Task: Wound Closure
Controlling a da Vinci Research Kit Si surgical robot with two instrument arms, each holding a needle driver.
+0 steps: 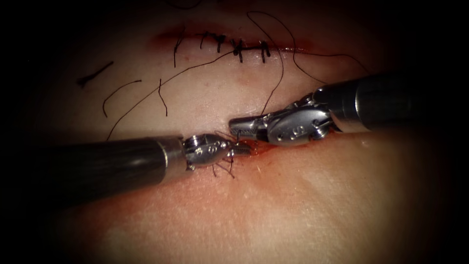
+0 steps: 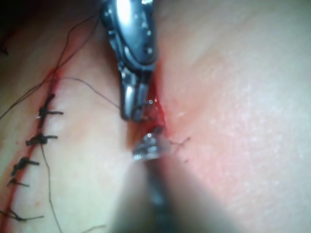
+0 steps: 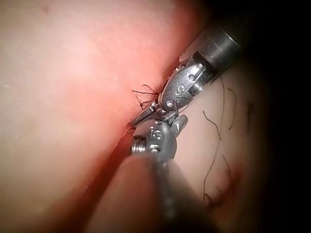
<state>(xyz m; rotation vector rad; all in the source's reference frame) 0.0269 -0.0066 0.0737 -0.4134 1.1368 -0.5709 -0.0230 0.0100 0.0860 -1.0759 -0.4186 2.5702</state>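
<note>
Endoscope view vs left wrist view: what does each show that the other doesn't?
Endoscope: loose cut ends of thread on the tissue, left of the stitched cut. Left wrist: a close look down the open cut between the tips. Both: left tool and right tool meeting at the red fluid; what they hold, and the needle's place, unclear.

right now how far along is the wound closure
Done: the upper cut carries a row of stitches, cut ends of thread lying beside it. In hand: left tool and right tool meet at the lower cut; what they hold I cannot tell. Left: that cut looks open, red fluid in it.
</note>
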